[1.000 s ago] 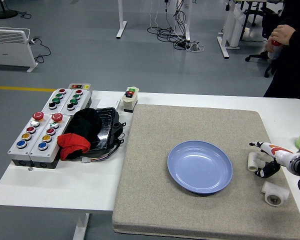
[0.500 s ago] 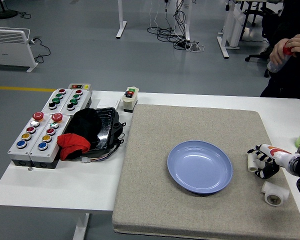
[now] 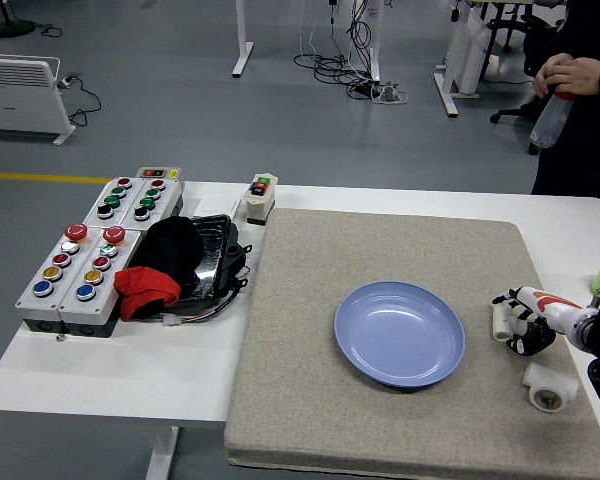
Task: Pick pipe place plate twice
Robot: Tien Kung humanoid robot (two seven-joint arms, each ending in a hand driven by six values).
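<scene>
White pipe piece (image 3: 501,321) near the worktop's right edge sits inside the right hand's (image 3: 523,322) curled fingers, gripped for carrying to the plate (image 3: 400,333).

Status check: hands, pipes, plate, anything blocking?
Right hand closing on first pipe fitting, still on mat. Second fitting nearer. Plate empty, path clear. Left hand unseen.

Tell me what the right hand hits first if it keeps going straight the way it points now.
The right hand points left across the mat, its fingers already around the small white pipe piece. Going straight on, it would probably meet the rim of the blue plate next, though height is unclear.
</scene>
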